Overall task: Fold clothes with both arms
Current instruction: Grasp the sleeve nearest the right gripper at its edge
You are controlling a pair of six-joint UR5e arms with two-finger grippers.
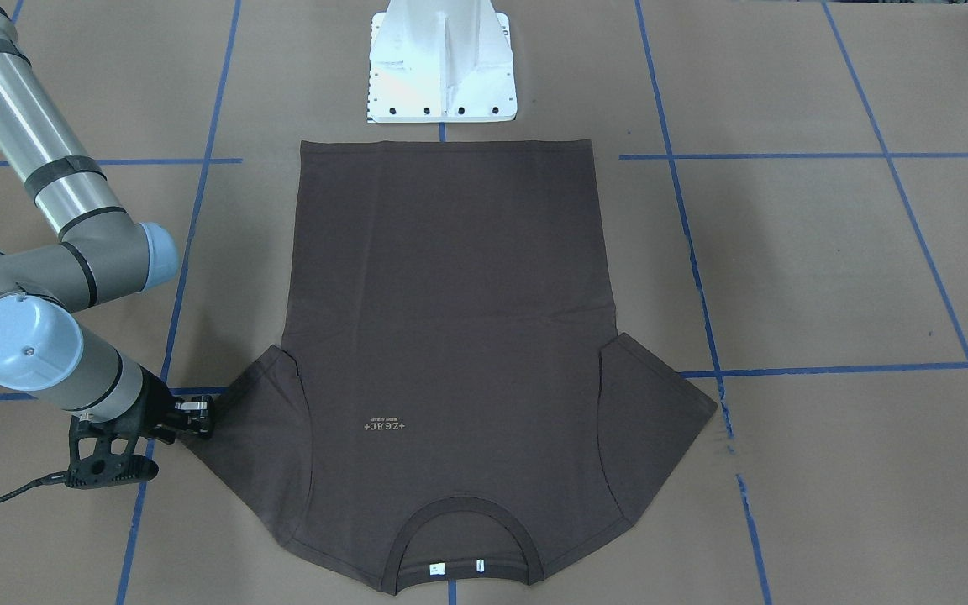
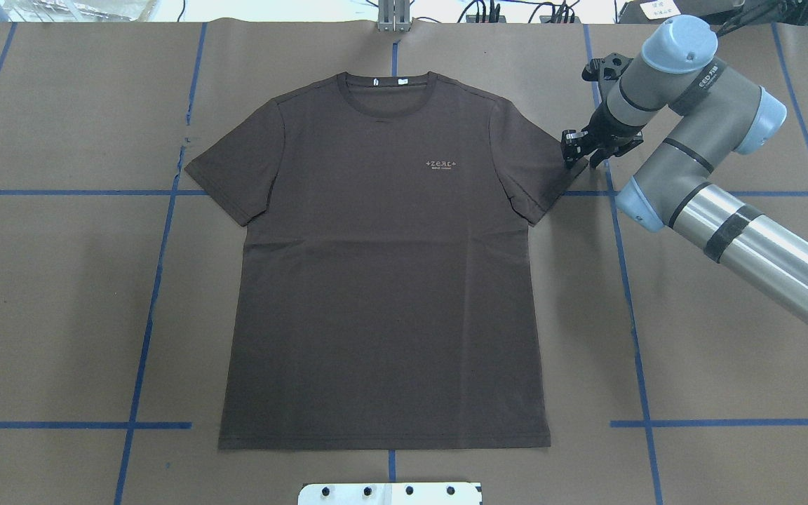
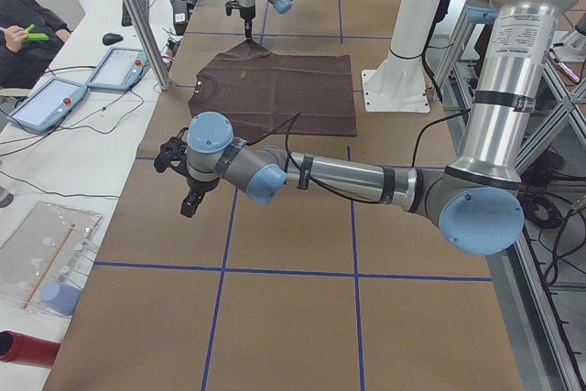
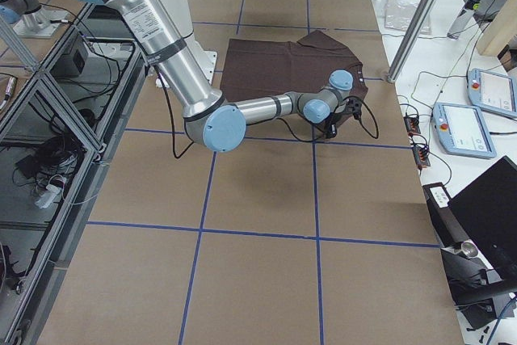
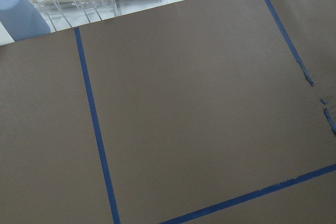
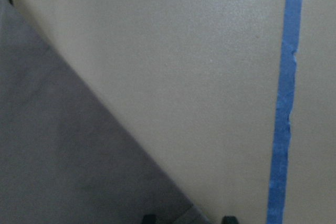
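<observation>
T-shirt [image 2: 383, 280]: dark brown, spread flat, print side up, centre of overhead view on brown-paper counter [image 2: 60, 315]. Collar toward top edge, hem toward bottom edge near white pedestal [image 2: 390, 493].
Right claw [image 2: 576, 156]: at tip of sleeve on right of overhead view. Fingertips [image 6: 149, 219] apart in wrist view, sleeve corner between them, nothing gripped.
Left claw [image 3: 188, 191]: above bare counter, left of centre in left-side view, well apart from shirt. Cannot tell how far open.

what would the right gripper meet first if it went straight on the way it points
Most likely the T-shirt's sleeve corner, which lies between the right gripper's fingertips in the wrist view; height unclear.
</observation>
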